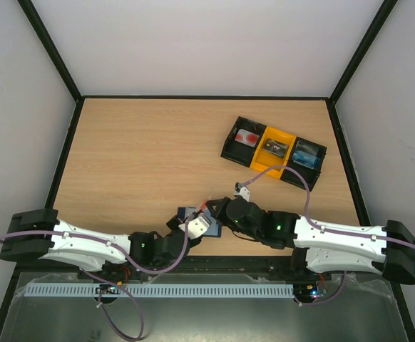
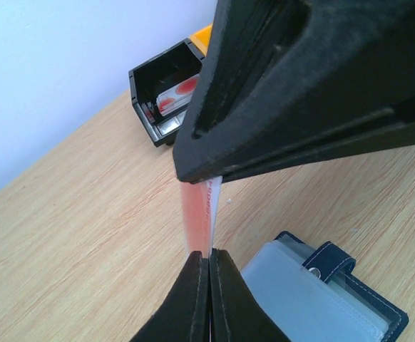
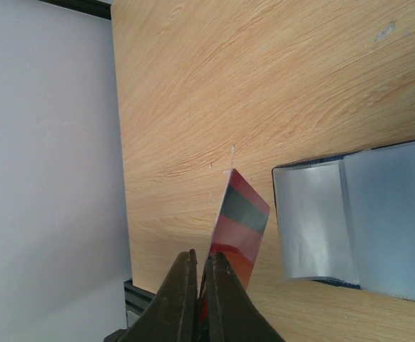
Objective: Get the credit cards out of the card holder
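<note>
Your biggest risk is the two arms themselves. The left gripper (image 2: 209,256) and the right gripper (image 3: 202,262) meet nose to nose, low over the near part of the table (image 1: 136,157). Each has its fingers pressed together on a credit card (image 2: 197,217) that stands on edge in the air. It looks like one card shared between them, though I can't be sure. If either arm pulls away while both are clamped, the thin plastic could bend or spring loose. If both let go, it drops.

Next is the card holder (image 2: 314,292), which lies open on the wood just beside and below the card, with its pale pockets facing up. A low sweep by either wrist could drag it or flip it shut. I can't tell whether another card sits in its pockets.

Further out, the black-and-yellow tray (image 2: 143,107) sits well apart toward the far right. A pale item with red spots (image 1: 248,135) lies in its left black compartment. You have bare wood between the grippers and the tray.
</note>
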Available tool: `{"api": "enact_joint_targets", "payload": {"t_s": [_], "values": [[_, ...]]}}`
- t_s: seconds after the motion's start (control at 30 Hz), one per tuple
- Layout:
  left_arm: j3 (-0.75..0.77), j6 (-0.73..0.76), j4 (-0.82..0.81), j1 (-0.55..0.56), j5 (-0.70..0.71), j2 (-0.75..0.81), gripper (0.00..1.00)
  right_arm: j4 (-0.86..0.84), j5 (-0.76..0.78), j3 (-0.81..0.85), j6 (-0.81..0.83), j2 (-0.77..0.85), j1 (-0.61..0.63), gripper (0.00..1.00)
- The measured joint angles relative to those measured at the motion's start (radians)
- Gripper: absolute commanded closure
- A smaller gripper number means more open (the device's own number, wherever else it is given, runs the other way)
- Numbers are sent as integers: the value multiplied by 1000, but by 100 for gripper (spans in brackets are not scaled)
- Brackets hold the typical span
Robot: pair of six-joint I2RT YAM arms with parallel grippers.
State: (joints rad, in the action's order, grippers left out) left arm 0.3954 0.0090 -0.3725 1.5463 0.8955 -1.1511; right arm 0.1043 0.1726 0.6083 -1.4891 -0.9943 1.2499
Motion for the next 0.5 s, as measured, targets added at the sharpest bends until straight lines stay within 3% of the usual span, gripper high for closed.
{"api": "enact_joint_targets", "payload": {"t_s": [0.33,0.5], "values": [[-11,45,-9,5,8,0,97,-5,-15,-2,-4,-14,0,88],[-14,60,-10,13,21,-1,97,-5,-15,-2,-4,-14,0,97]]}}
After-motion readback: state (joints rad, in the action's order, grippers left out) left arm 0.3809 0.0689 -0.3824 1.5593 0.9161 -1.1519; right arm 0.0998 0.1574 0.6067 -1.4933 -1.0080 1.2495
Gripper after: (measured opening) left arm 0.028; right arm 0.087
